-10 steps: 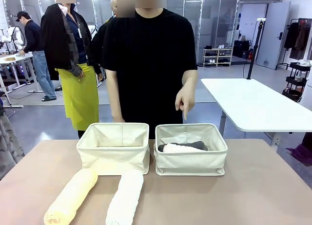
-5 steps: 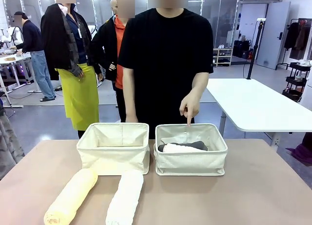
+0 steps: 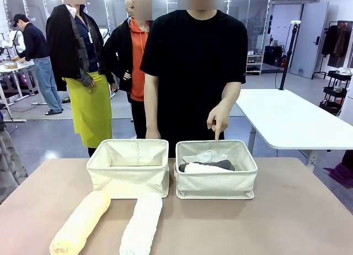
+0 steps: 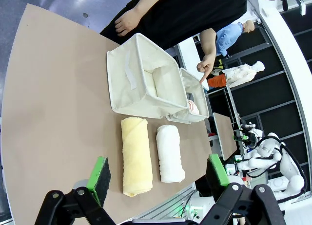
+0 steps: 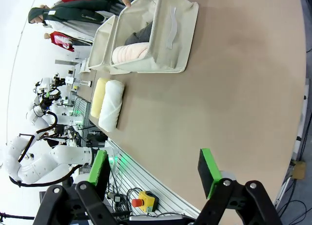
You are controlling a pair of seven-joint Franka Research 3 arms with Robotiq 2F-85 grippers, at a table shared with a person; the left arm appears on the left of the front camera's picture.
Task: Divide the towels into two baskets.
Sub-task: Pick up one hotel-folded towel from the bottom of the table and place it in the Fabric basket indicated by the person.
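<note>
We hold left fingers [image 4: 101, 174] and right fingers [image 5: 208, 172] open, empty, over the counter [image 3: 287, 211]; yellow towel [image 3: 81, 223] and white towel [image 3: 142, 224] wait before the empty left basket [image 3: 128, 176], likely meant for them, a hand [image 3: 219, 118] pointing into the stocked right basket [image 3: 215, 184].

The left gripper [image 4: 159, 171] is black: two jointed link fingers with round pivot pins, each tipped by a rectangular green pad [image 4: 101, 174], at 7 and 5 o'clock in its wrist view. The right gripper [image 5: 154, 170] is built alike. The person [image 3: 193, 73] wears a black short-sleeved T-shirt.
</note>
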